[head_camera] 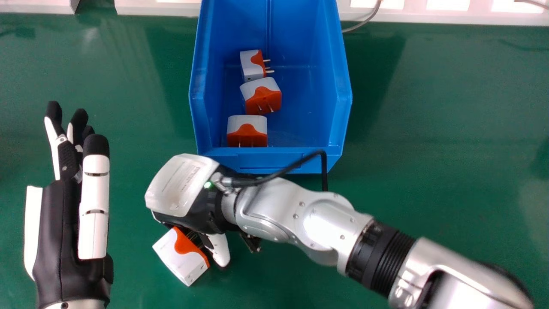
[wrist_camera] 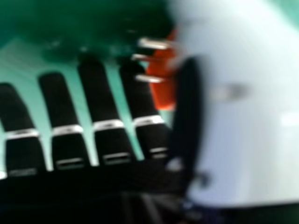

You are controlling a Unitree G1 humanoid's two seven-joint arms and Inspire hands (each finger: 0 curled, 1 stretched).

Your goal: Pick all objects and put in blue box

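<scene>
- Blue box (head_camera: 266, 159), just beyond the right hand (head_camera: 182, 184), three adapters (head_camera: 246, 126) inside!
- Right hand's opening, fingers still mostly closed, nothing gripped.
- Left hand (head_camera: 93, 206) open, off to its left.
- Loose adapter (head_camera: 182, 257), just beside the right thumb: centre its body, prongs clear of fingers, then close evenly.

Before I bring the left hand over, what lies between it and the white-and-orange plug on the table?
Nothing: in the head view, only bare green table separates the left hand from the plug.
</scene>
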